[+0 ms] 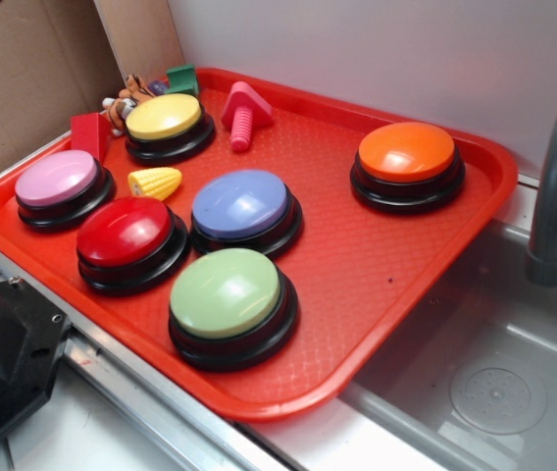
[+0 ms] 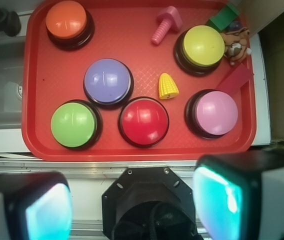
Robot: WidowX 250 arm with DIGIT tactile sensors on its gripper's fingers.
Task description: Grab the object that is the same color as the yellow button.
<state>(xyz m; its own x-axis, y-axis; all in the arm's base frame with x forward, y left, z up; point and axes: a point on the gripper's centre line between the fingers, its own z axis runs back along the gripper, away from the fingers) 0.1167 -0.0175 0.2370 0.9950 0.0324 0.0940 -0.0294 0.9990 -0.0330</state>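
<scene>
Corn on the tray, claw spread wide and well short of it.

The corn (image 2: 168, 86) lies flat on the red tray (image 2: 132, 145), in the gap between the yellow button (image 2: 202, 46), the blue button (image 2: 107, 81), the red button (image 2: 143, 120) and the pink button (image 2: 215, 112), touching none of them. In the wrist view the gripper (image 2: 132, 205) sits off the tray's near edge, its two fingers (image 2: 222, 197) far apart at the bottom corners and holding nothing; the corn lies ahead of it, beyond the red button and slightly toward the right finger. A green button (image 2: 73, 124) and an orange button (image 2: 65, 19) sit further left, a pink bolt (image 2: 164, 23) at the far side.
</scene>
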